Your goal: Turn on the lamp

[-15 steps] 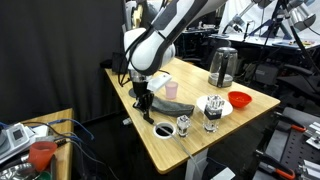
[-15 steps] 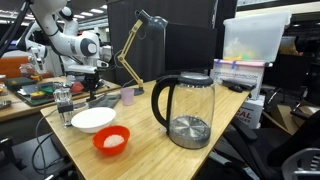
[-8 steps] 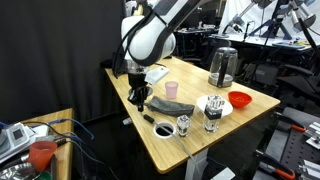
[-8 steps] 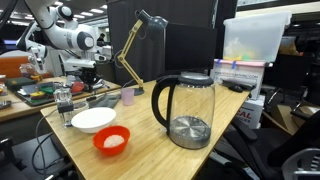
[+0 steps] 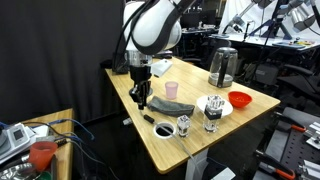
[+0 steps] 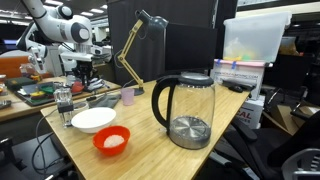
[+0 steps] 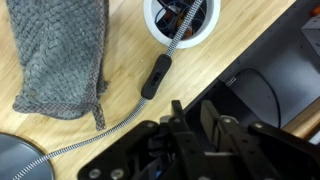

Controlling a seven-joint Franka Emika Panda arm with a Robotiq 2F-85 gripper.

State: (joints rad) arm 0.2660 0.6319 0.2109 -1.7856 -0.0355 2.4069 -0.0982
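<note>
The lamp (image 6: 128, 50) stands at the far side of the table, with a thin pale stem and a dark head; I see no glow at the head. In the wrist view a part of its round grey base (image 7: 12, 165) shows at the bottom left. A braided cord runs from there to a black inline switch (image 7: 157, 77). My gripper (image 7: 192, 110) is partly open and empty. It hangs above the table, just off the switch toward the table edge. It also shows in both exterior views (image 5: 141, 98) (image 6: 82, 75).
A grey knitted cloth (image 7: 65, 50) lies beside the cord, and the cord runs into a white-rimmed hole in the tabletop. A glass kettle (image 6: 185, 110), a red bowl (image 6: 111, 140), a white bowl (image 6: 92, 120), a pink cup (image 5: 171, 89) and small jars (image 5: 184, 125) stand on the table. The table edge (image 7: 250, 55) is close.
My gripper has risen from just above the tabletop near the cord to a higher position. Nothing else on the table has moved.
</note>
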